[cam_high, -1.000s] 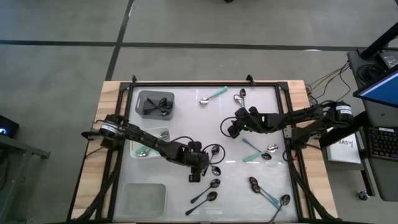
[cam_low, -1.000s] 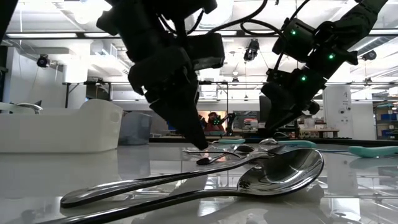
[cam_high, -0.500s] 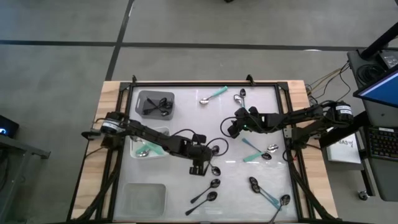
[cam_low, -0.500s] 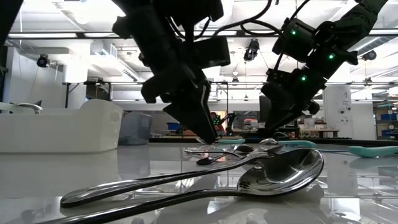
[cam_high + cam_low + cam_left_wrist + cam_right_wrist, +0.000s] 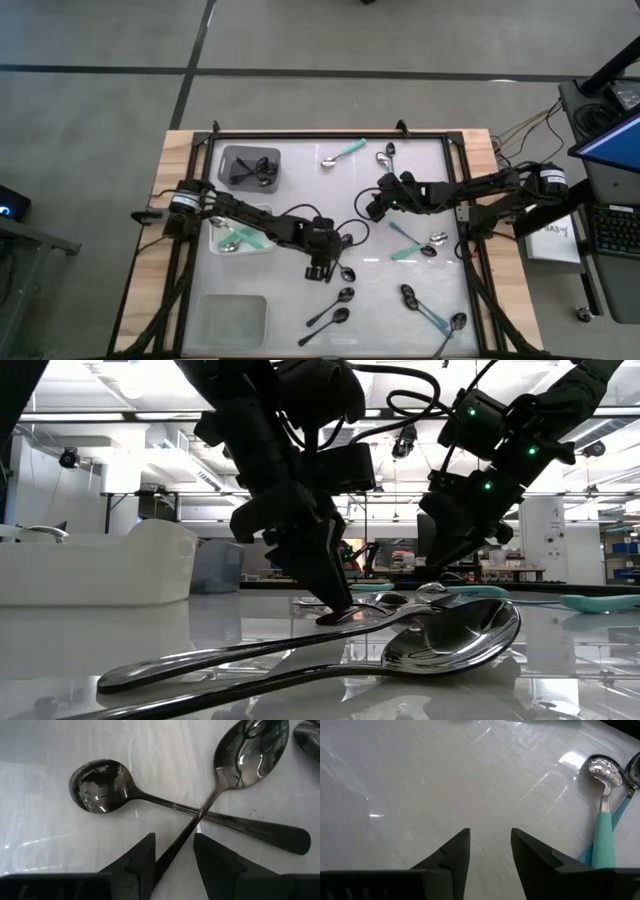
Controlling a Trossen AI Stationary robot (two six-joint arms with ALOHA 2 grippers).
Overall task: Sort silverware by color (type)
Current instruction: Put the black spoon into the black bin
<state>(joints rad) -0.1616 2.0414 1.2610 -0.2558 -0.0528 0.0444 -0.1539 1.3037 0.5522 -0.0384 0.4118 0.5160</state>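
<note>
Two all-black spoons lie crossed on the table [image 5: 100, 787] [image 5: 252, 750], right of centre in the high view [image 5: 345, 272]. My left gripper [image 5: 174, 837] [image 5: 320, 272] is open and low at the table [image 5: 338, 612]. Its fingers stand on either side of the handle [image 5: 175, 847] of the upper spoon, near its free end. My right gripper [image 5: 370, 210] [image 5: 490, 831] hangs open over bare table farther back. More spoons, black or teal-handled [image 5: 345, 152] [image 5: 405, 235] [image 5: 330, 318], lie scattered flat. The grey bin [image 5: 250, 167] holds black spoons.
A white bin [image 5: 240, 230] with silver-and-teal spoons sits left of my left gripper, and a clear bin [image 5: 232, 318] stands near the front left corner. Two dark spoons [image 5: 450, 635] lie close to the low camera. Teal-handled spoons [image 5: 605, 820] lie beside my right gripper.
My left gripper has moved a little toward the far and right edges, then dropped down until its fingertips reach the table astride the spoon handle. The spoons have stayed where they were.
</note>
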